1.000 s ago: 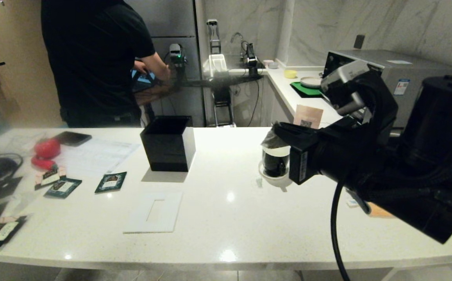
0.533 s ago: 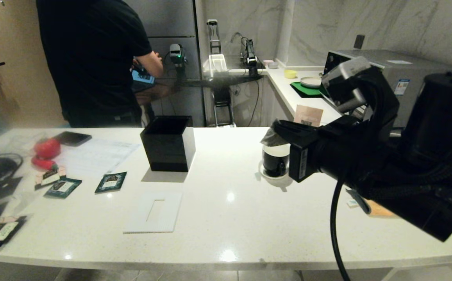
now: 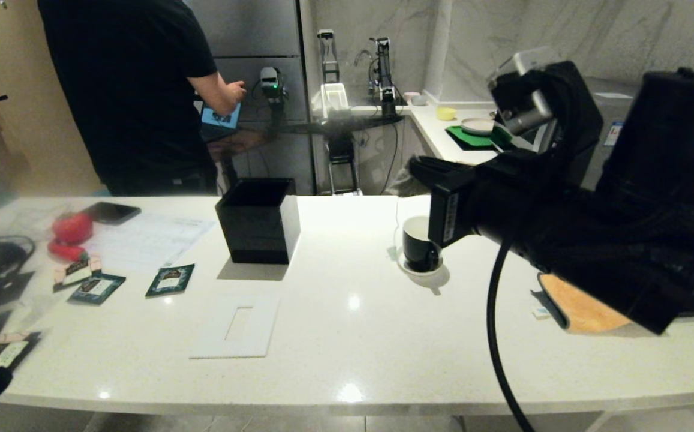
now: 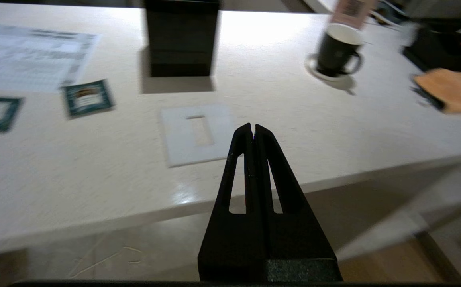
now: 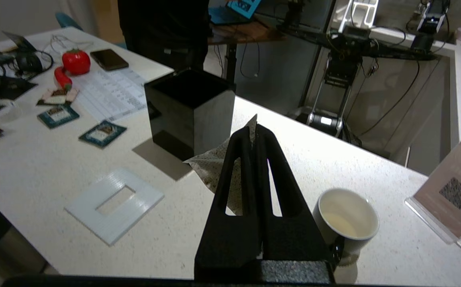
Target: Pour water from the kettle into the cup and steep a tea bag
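Observation:
The cup (image 3: 420, 246), a glossy black mug with a white inside, stands on a small white saucer (image 3: 409, 268) right of the table's middle. In the right wrist view the cup (image 5: 348, 219) holds a little pale liquid. My right gripper (image 3: 417, 166) hangs above and just behind it, shut on a speckled tea bag (image 5: 210, 167). The tea bag (image 3: 405, 183) is clear of the rim. My left gripper (image 4: 253, 126) is shut and empty, high up by the table's front edge. I cannot make out the kettle; my right arm covers the table's right end.
A black open square box (image 3: 257, 222) stands left of the cup. A white plate with a cut-out (image 3: 236, 324) and teal sachets (image 3: 170, 280) lie nearer the front. A brown mat (image 3: 580, 300) lies at the right. A person in black (image 3: 137, 90) stands behind the table.
My right gripper has risen a little, with the tea bag still held above the cup. The person behind has shifted an arm.

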Tool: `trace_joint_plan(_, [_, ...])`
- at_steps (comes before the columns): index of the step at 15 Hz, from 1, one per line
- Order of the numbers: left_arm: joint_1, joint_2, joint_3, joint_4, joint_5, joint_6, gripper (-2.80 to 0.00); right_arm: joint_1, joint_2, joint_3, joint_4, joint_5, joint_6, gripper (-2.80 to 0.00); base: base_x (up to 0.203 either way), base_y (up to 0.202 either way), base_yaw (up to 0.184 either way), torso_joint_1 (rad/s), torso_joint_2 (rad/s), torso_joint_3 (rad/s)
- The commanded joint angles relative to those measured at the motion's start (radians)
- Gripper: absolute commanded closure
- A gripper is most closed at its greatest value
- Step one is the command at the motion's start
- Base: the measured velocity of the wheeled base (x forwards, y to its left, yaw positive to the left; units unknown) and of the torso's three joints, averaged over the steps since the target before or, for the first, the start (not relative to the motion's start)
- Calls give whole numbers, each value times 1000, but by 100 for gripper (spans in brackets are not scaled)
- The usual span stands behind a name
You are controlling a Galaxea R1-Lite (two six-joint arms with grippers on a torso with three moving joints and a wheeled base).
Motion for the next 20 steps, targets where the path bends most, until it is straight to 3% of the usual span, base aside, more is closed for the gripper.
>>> trace_joint_plan(1, [-12, 176, -72, -3, -73, -3, 0, 0, 31, -41, -1, -1, -1, 0, 0, 0, 0, 0, 0, 0])
trace_joint_plan(3, [-25, 251, -97, -34, -127, -2, 0, -1, 40, -70, 4, -1, -1, 0, 0, 0, 0, 0, 0, 0])
trace_joint_plan(6, [-48, 408, -98, -177, -164, -2, 0, -7, 66, -135, 24, -2, -1, 0, 0, 0, 0, 0, 0, 0])
trace_joint_plan(13, [-219, 828, -94, -632, -177, 1, 0, -7, 105, -191, 47, -13, -3, 0, 0, 0, 0, 0, 0, 0])
trace_joint_plan(18, [-260, 1029, -41, -895, -178, 1, 0, -14, 105, -191, 48, -13, -2, 0, 0, 0, 0, 0, 0, 0])
trace_joint_plan(19, [-269, 1050, -40, -918, -178, 1, -280, -17, 105, -190, 48, -13, -2, 0, 0, 0, 0, 0, 0, 0])
trace_joint_plan(20, [-277, 1067, -40, -923, -179, 2, -280, -25, 105, -190, 46, -12, -2, 0, 0, 0, 0, 0, 0, 0])
